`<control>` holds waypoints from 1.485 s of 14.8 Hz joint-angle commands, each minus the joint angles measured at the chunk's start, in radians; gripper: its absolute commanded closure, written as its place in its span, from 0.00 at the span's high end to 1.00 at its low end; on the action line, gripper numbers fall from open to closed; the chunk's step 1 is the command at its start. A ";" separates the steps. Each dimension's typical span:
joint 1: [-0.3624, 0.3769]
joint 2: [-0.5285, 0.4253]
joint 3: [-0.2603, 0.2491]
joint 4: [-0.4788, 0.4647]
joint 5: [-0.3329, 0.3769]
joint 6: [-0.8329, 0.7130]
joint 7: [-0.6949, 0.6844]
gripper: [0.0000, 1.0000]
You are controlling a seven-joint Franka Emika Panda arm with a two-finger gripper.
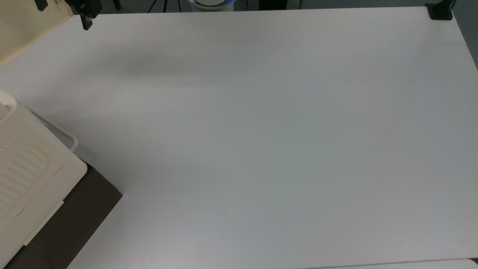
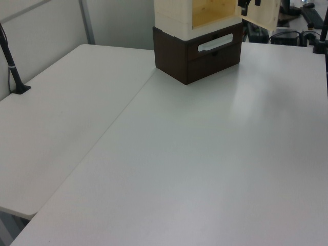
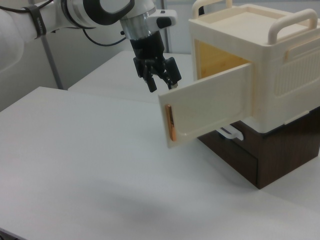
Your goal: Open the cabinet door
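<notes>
The table (image 3: 90, 150) is a broad white surface that carries everything. At the right view's right stands the cabinet (image 3: 280, 65), a cream-white plastic box with rounded corners and two looped handles on top, sitting on a dark brown drawer unit (image 3: 265, 155) with a white rail handle (image 3: 231, 133). The cabinet front is uncovered and its yellow-orange interior shows, so the task looks largely done.

The cabinet door (image 3: 207, 105) hangs swung wide out from the cabinet's front, hinged on the right view's right side, its free edge reaching toward the right view's left. In the left view the door (image 2: 264, 11) stands out at the cabinet's right corner. The panel looks thin, stiff and light, likely turning easily on its hinge, and its smooth plastic face offers little to pinch.

The copper-coloured bar handle (image 3: 169, 125) runs upright along the free edge; this slim bar is the natural place to take hold, though it looks slippery.

The gripper (image 3: 161, 80) hangs just above the door's upper free corner, its black fingers spread apart and holding nothing.
</notes>
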 commanded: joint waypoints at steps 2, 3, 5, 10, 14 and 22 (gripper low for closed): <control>0.023 -0.027 0.008 -0.040 0.124 0.022 -0.027 1.00; 0.040 -0.030 0.008 -0.047 0.161 0.028 -0.027 1.00; 0.106 -0.034 0.007 -0.064 0.178 0.028 -0.027 1.00; 0.250 -0.059 -0.009 -0.115 0.169 0.014 0.013 1.00; 0.341 -0.104 -0.055 -0.188 0.149 0.011 -0.002 1.00; 0.364 -0.096 -0.058 -0.184 0.074 -0.035 0.004 1.00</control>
